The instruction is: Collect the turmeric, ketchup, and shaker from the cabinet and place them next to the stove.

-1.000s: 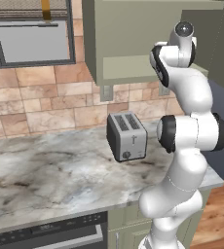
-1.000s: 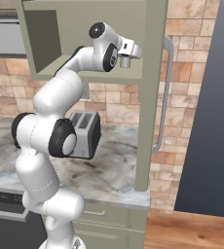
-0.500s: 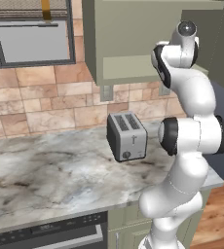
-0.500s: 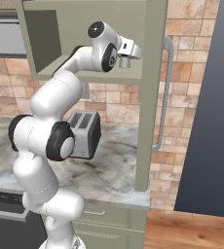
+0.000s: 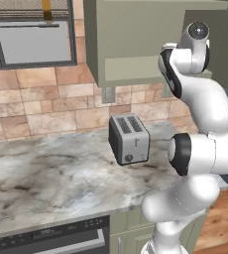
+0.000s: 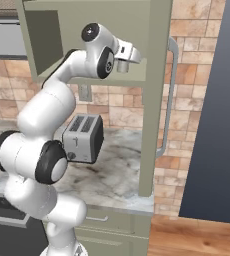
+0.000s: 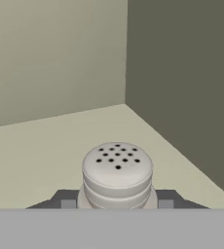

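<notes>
- Fingers (image 7: 165, 200): two dark tips stand either side of the shaker (image 7: 117, 175), pressed against its lower body – pinching it, by the look of the hand view
- Gripper (image 6: 123, 65): at the end of the raised arm, reached into the open cabinet (image 6: 152, 75) with a pale cylinder hanging under the hand, just above the shelf line
- Shaker: pale grey-silver, domed top with small dark holes; sits upright between the tips; whether its base touches the shelf I cannot tell
- Shelf around it is plain and flat; a back wall and a side wall meet in a corner beyond the shaker
- Below the cabinet: a toaster (image 5: 129, 138) on the marble counter (image 5: 46, 178), near the tiled wall
- Step in hand, as I judge it: the shaker's pick from the cabinet, grip made, carry begun
- Next move calls for: draw the hand straight back out past the cabinet's front edge, keep the shaker upright, then lower toward the counter and head for the stove side; watch the toaster under the path
</notes>
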Controlling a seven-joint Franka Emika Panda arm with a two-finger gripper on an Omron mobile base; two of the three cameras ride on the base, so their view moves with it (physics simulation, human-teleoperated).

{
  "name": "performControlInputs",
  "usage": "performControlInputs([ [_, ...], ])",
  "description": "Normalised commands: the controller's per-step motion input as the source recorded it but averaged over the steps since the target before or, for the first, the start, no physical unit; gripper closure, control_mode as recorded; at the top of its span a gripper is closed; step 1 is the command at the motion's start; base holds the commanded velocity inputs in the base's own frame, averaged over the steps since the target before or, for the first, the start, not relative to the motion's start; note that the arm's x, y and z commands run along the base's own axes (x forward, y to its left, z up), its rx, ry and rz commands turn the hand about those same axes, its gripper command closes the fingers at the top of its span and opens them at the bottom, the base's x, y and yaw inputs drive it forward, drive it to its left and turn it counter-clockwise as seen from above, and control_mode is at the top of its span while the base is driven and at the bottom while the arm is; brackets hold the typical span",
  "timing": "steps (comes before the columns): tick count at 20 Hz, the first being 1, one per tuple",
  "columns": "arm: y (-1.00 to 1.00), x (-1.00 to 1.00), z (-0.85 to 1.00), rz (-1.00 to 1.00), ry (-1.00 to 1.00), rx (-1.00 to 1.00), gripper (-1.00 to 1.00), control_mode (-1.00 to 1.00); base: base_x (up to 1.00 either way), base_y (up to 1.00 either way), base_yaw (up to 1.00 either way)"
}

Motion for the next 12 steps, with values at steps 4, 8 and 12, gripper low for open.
performControlInputs([
  [4, 0.11, -0.98, 0.14, 0.0, -0.06, 0.0, 1.0, -1.0, 0.0, 0.0, 0.0],
  [8, 0.3, -1.0, 0.22, 0.0, -0.01, 0.0, 1.0, -1.0, 0.0, 0.0, 0.0],
  [12, 0.45, -1.0, 0.08, 0.0, 0.0, 0.0, 1.0, -1.0, 0.0, 0.0, 0.0],
])
